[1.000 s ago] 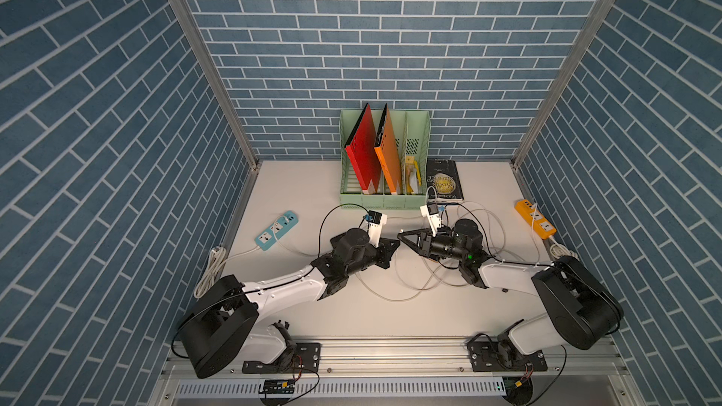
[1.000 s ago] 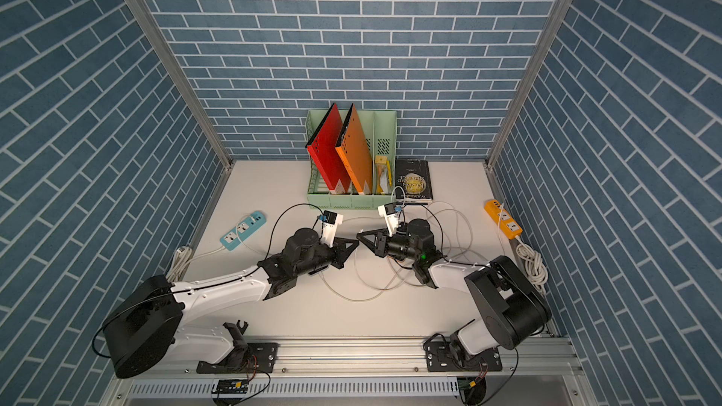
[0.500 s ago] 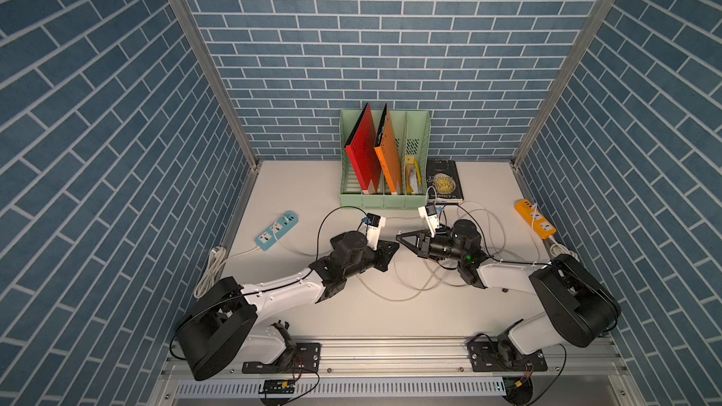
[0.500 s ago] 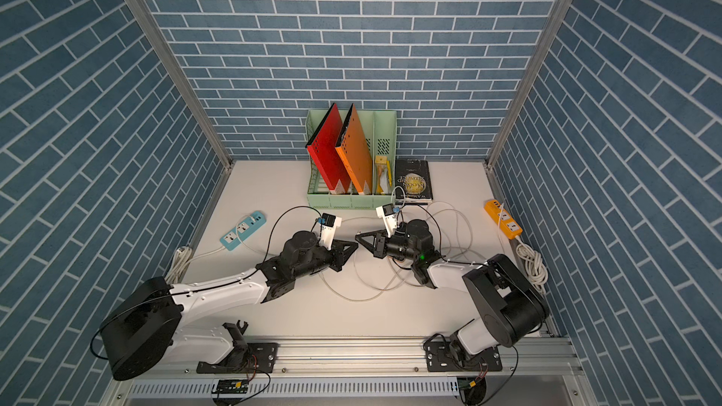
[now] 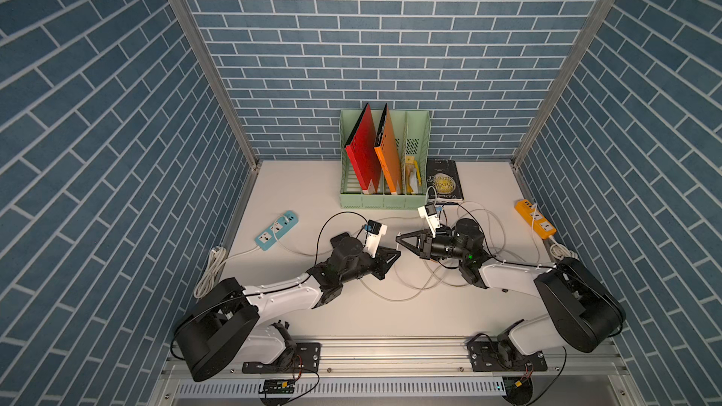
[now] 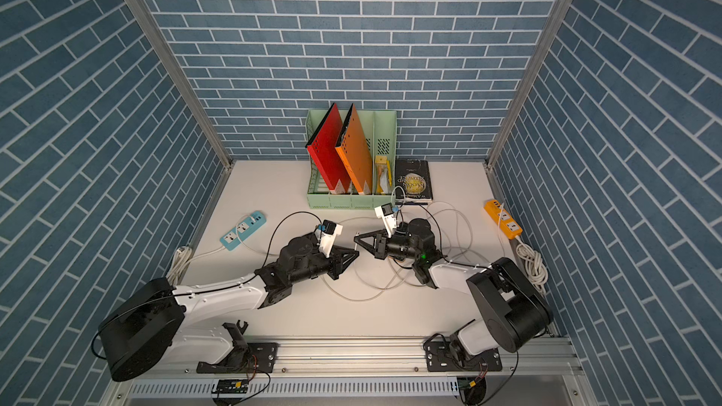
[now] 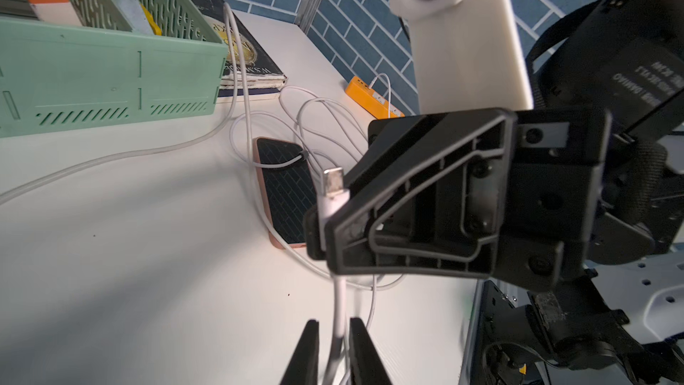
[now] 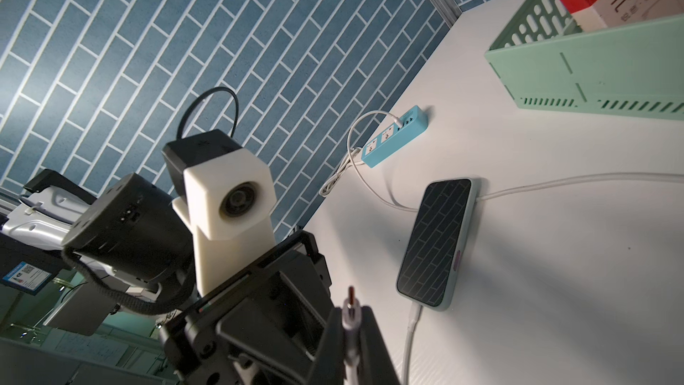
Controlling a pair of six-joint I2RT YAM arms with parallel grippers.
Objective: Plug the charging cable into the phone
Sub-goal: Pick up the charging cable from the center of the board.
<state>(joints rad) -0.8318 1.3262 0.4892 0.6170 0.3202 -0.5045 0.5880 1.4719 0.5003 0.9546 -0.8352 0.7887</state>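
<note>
Right hand (image 7: pixel 322 224) is clamped on the white boot of the plug (image 7: pixel 332 179). The metal tip sticks out bare past the fingers, in the air over mid-tabletop (image 7: pixel 148 253), not in any port. Left hand (image 7: pixel 335 324) sits just behind it, narrow, straddling the cable (image 7: pixel 338 305) with a sliver of gap each side, so it looks like guiding, not pinching. Two phones, both flat on the tabletop and hidden under the arms in both top views. Pink phone (image 7: pixel 287 194) is near the right hand with a cable loop draped over its screen. Green phone (image 8: pixel 436 242) is by the left arm and seems to have a lead in its near end already. My guess is pink is the target; can't see its port from here. Handling: cable is light, limp and springy in the loops, so it will tug the plug off line. The boot is the only stiff bit, so hold there, close behind the tip. Tip is small and will bend or skate if it goes in crooked. Phone is light and slick and will slide when pushed, so the left hand should brace its far end.
</note>
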